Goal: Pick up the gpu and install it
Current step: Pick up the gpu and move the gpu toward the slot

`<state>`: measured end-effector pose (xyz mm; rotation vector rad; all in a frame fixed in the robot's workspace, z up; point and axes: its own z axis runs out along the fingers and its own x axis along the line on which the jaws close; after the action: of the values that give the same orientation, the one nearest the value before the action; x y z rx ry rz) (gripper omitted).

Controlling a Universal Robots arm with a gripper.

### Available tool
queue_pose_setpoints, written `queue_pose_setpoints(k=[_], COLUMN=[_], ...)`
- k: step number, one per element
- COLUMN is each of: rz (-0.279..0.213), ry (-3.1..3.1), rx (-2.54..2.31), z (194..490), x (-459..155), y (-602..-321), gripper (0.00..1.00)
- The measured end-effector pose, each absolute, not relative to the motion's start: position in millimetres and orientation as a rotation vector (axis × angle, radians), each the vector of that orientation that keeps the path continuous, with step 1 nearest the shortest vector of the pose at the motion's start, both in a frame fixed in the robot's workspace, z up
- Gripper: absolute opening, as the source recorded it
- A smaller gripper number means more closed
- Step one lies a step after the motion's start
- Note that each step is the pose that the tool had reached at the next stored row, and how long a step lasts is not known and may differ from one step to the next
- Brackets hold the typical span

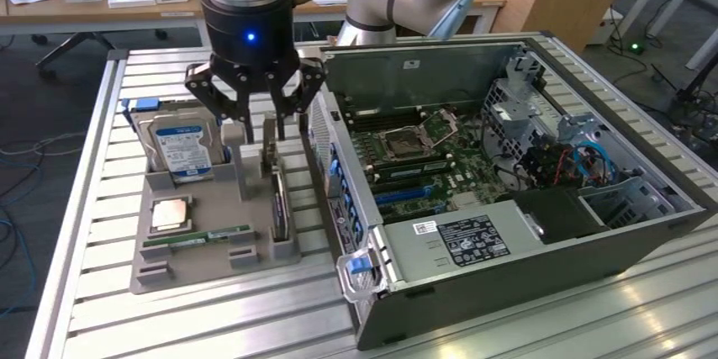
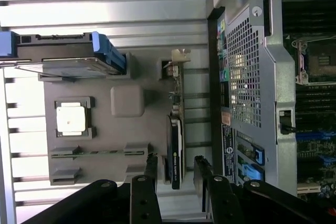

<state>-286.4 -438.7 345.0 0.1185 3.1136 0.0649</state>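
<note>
So the gripper (image 1: 252, 134) is hanging right above the gpu (image 1: 277, 199), fingers (image 2: 151, 167) spread with one on each side of the card. From the wrist view there's a gap on both sides, so I'd say it's straddling the card, not pinching it. Nothing is held.

The gpu stands on its long edge in slots of the grey tray (image 1: 191, 279), on the side nearest the open case (image 1: 505, 283). Makes sense to me: on edge, the thin card gives two flat faces to squeeze. It has a green board, a black heatsink face and a silver bracket at the end farthest from the fingers. The hard drive (image 1: 180, 145) is propped upright in the same tray.
</note>
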Motion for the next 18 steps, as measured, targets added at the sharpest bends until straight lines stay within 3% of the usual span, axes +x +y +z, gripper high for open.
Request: queue_pose_setpoints(k=[18], rz=[0.065], ry=[3.114], rx=[0.119], z=[325.9], x=[-286.4], y=[-438.7], gripper=[0.42])
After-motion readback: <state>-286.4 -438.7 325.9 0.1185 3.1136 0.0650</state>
